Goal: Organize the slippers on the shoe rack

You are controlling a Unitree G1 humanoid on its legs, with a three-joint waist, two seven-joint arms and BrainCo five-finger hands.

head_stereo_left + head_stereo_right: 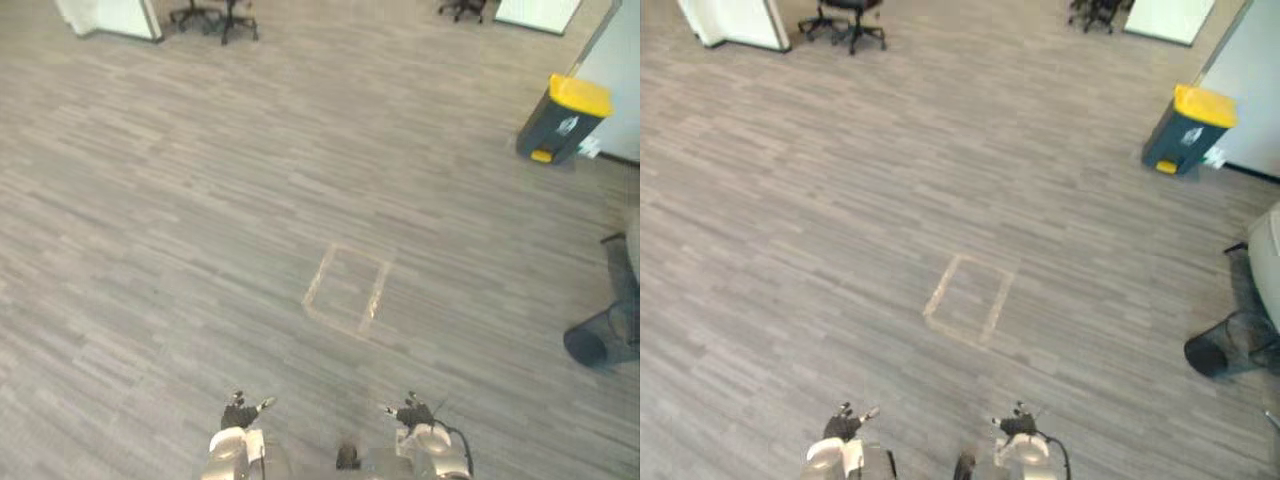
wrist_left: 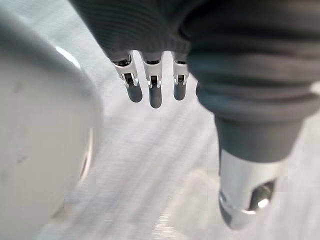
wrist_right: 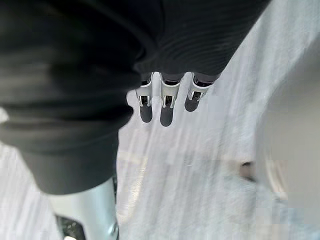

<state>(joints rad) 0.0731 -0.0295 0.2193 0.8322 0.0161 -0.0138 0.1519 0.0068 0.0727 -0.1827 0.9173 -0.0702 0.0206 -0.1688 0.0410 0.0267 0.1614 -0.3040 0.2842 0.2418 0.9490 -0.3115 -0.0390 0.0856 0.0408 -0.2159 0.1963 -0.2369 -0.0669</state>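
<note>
I look down on a grey wood-pattern floor [image 1: 200, 220]. My left hand [image 1: 240, 412] hangs low at the bottom edge, left of centre, and my right hand [image 1: 412, 412] hangs level with it to the right. In the left wrist view the fingers [image 2: 155, 92] point straight down over bare floor, thumb apart, holding nothing. The right wrist view shows the same: straight fingers [image 3: 166, 107] above the floor with nothing in them. Both hands are open.
A taped rectangle [image 1: 347, 290] marks the floor ahead of me. A dark bin with a yellow lid [image 1: 563, 120] stands at the far right, a black wire basket [image 1: 605, 340] at the right edge, and office chairs [image 1: 215, 15] at the far left.
</note>
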